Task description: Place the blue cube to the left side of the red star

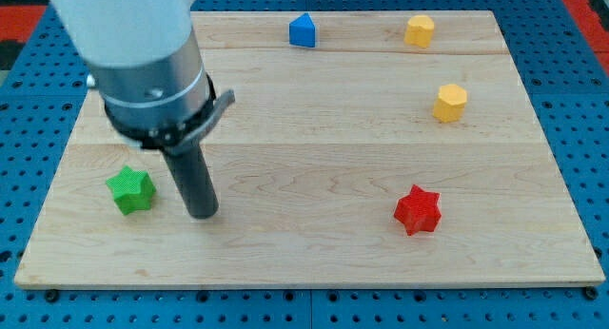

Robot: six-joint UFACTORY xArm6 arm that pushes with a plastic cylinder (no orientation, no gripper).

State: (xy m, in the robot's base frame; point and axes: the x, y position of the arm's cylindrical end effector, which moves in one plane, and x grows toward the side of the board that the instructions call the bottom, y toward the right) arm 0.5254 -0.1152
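The pointed blue block (303, 30) sits near the view's top edge of the wooden board (314, 253), a little left of centre. The red star (418, 210) lies at the lower right of the board, far from the blue block. My tip (203, 213) rests on the board at the lower left, just right of a green star (130, 189). The tip is well away from both the blue block and the red star, touching no block.
Two yellow blocks stand at the upper right: one (420, 30) near the top edge, one (451, 102) below it. The arm's grey body (152, 72) covers the board's upper left. A blue pegboard (580, 101) surrounds the board.
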